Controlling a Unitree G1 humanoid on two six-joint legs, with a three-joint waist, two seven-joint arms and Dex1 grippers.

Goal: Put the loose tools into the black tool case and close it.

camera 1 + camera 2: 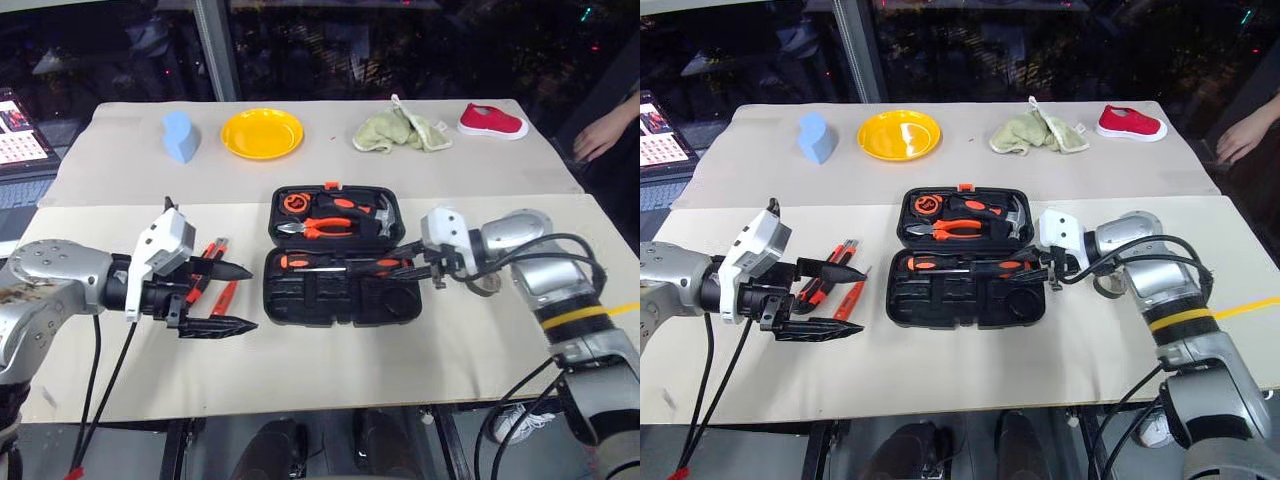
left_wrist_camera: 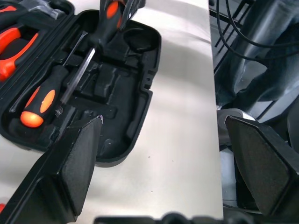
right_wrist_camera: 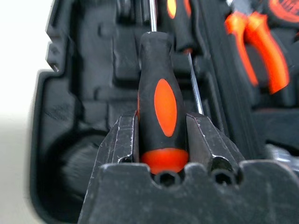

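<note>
Partway: one screwdriver (image 1: pixel 300 262) in the case (image 1: pixel 340 300), right gripper (image 3: pixel 163 126) clamping another over it; left gripper (image 1: pixel 225 298) wide — probably knife (image 1: pixel 205 268) and tester (image 1: pixel 226 296) at 9 o'clock.

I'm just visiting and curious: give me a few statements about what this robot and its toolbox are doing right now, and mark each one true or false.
1. The black tool case lies open on the table. True.
2. The right gripper has empty jaws. False: its jaws are shut on a screwdriver, held by the orange-and-black handle over the case.
3. The left gripper has its jaws spread apart with nothing between them. True.
4. Every loose tool is already in the case. False: orange tools lie on the table beside the left gripper.
5. The yellow plate sits inside the case. False: it sits at the far side of the table.
</note>
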